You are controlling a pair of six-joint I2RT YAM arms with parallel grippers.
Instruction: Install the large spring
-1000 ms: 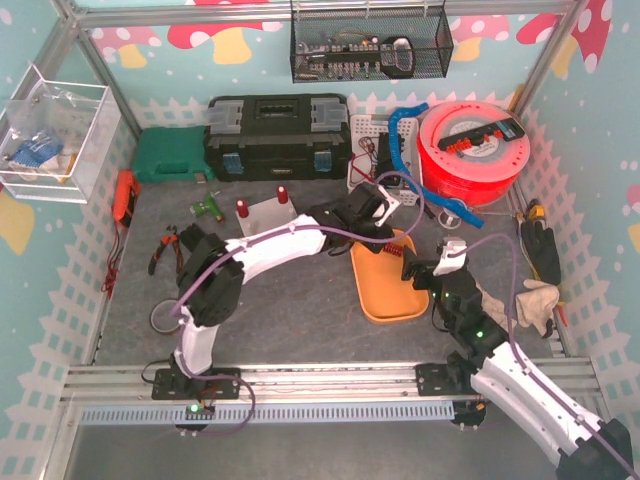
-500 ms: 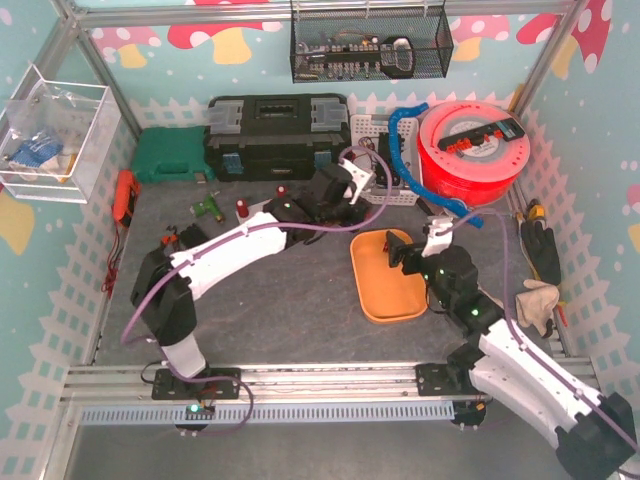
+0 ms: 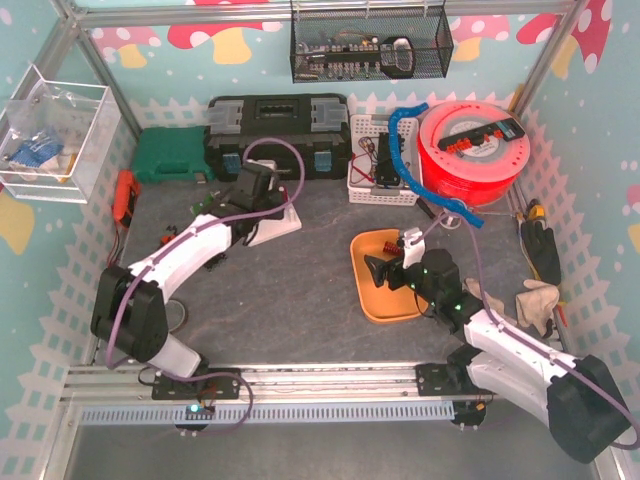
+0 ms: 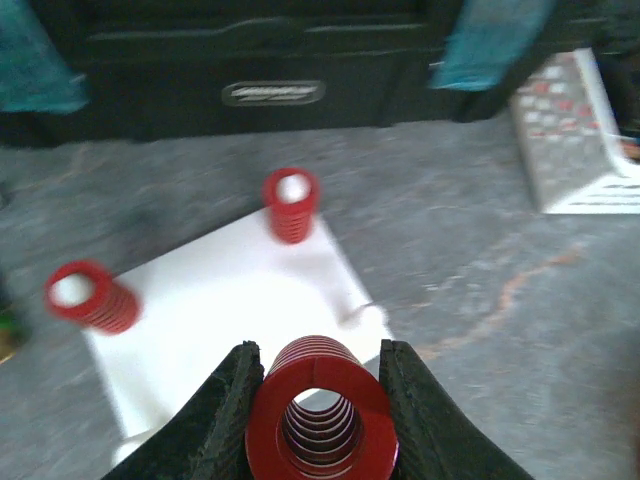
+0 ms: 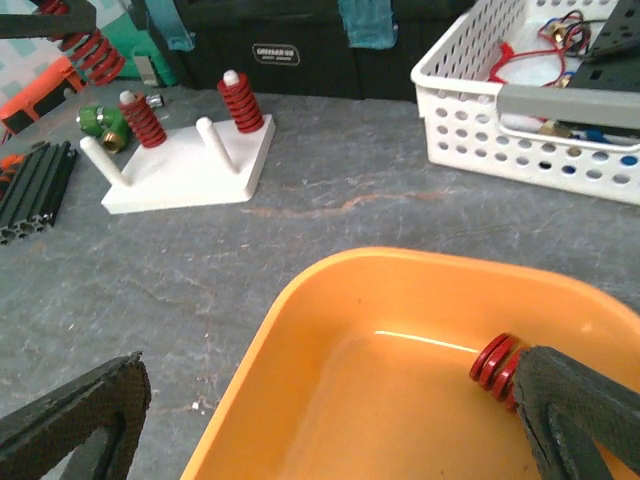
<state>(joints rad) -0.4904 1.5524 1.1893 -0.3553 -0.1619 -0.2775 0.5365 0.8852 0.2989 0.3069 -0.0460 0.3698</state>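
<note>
My left gripper [image 4: 320, 355] is shut on the large red spring [image 4: 320, 415], which I see end-on between the black fingers. It hovers over the near edge of the white peg base [image 4: 230, 300]. Two smaller red springs [image 4: 291, 205] [image 4: 85, 297] sit on pegs there, and a bare peg [image 4: 362, 316] stands just ahead. In the top view the left gripper [image 3: 255, 190] is above the base [image 3: 278, 226]. My right gripper [image 5: 320, 420] is open over the orange tray [image 5: 330, 300], which holds another red spring [image 5: 497, 368].
A black toolbox [image 3: 278, 135] and a green case [image 3: 172, 155] stand behind the base. A white basket [image 5: 530, 100] and a red spool [image 3: 472, 150] are at the back right. Black extrusions [image 5: 30, 190] lie left of the base. A cloth [image 3: 535, 300] lies at the right.
My left arm has swung left from beside the orange tray to over the white base, carrying the spring. My right gripper has moved left over the tray.
</note>
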